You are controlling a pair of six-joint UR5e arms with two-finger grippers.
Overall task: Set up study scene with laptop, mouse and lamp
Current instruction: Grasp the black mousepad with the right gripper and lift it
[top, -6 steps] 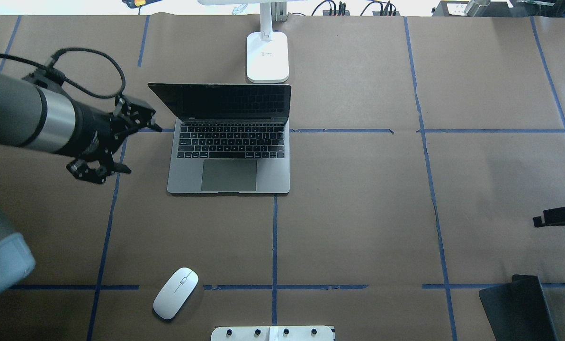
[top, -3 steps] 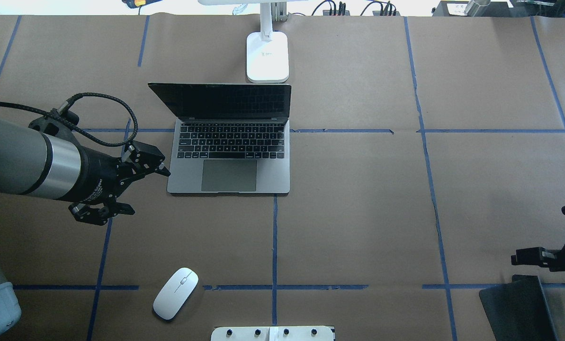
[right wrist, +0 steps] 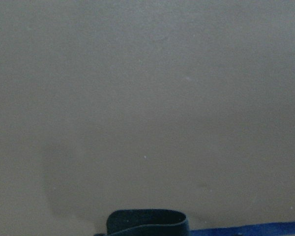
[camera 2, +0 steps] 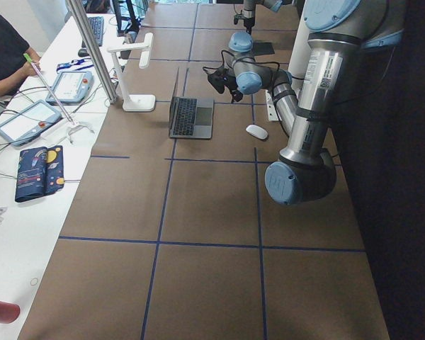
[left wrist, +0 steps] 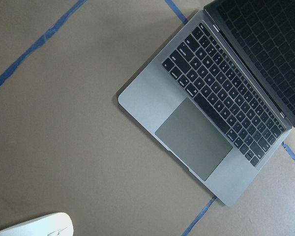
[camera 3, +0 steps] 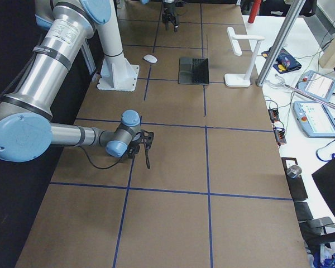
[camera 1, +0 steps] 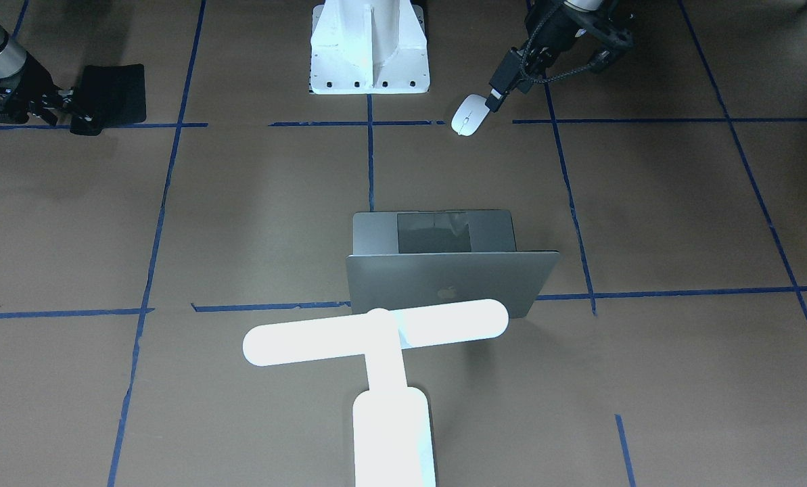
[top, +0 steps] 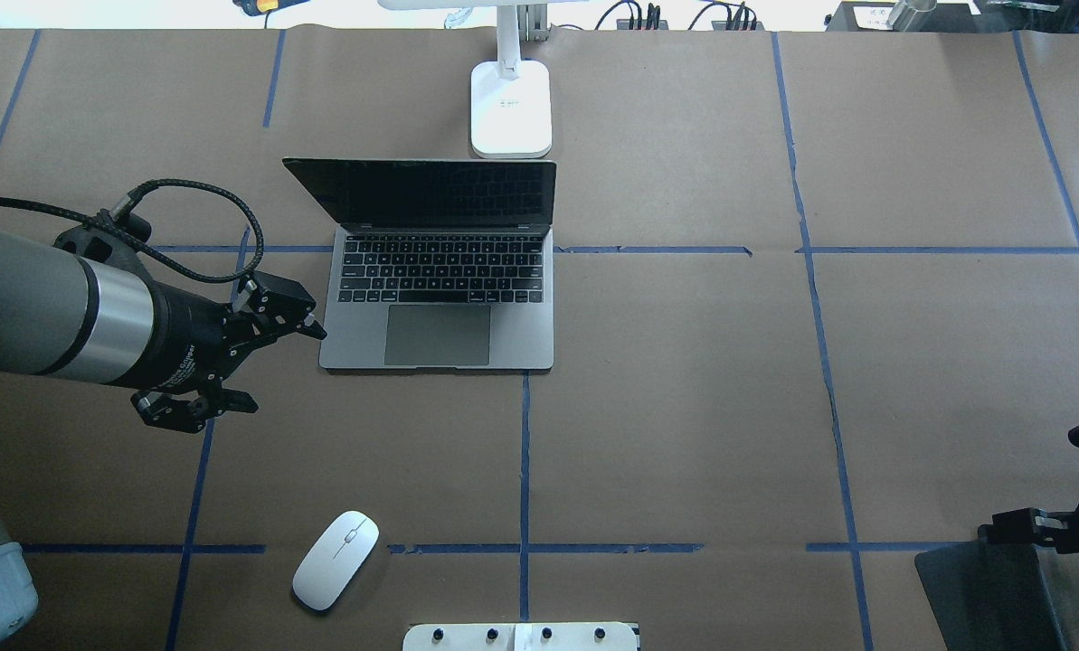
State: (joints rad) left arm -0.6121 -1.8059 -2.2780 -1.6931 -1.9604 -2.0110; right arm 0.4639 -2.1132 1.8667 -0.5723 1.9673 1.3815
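Note:
The silver-grey laptop (top: 437, 336) lies open at the table's middle, its dark screen up and its logo lid (camera 1: 448, 292) facing the front camera. The glowing white lamp (camera 1: 376, 331) stands just behind it, base (top: 510, 108) on the paper. The white mouse (top: 336, 559) lies near the front edge, left of centre. My left gripper (top: 288, 371) is open and empty, hovering by the laptop's front-left corner. My right gripper (top: 1036, 479) is open and empty at the far right, over the black pad's far edge. The left wrist view shows the laptop (left wrist: 211, 123) and the mouse's edge (left wrist: 39, 227).
A flat black pad (top: 991, 588) lies at the front right corner. The white bolted pedestal (camera 1: 369, 47) stands at the front centre, close to the mouse. Blue tape lines cross the brown paper. Cables and controllers lie beyond the table's far edge.
My left gripper came down from beside the laptop's screen to its front-left corner, then held still. My right gripper moved toward the front edge, up to the black pad.

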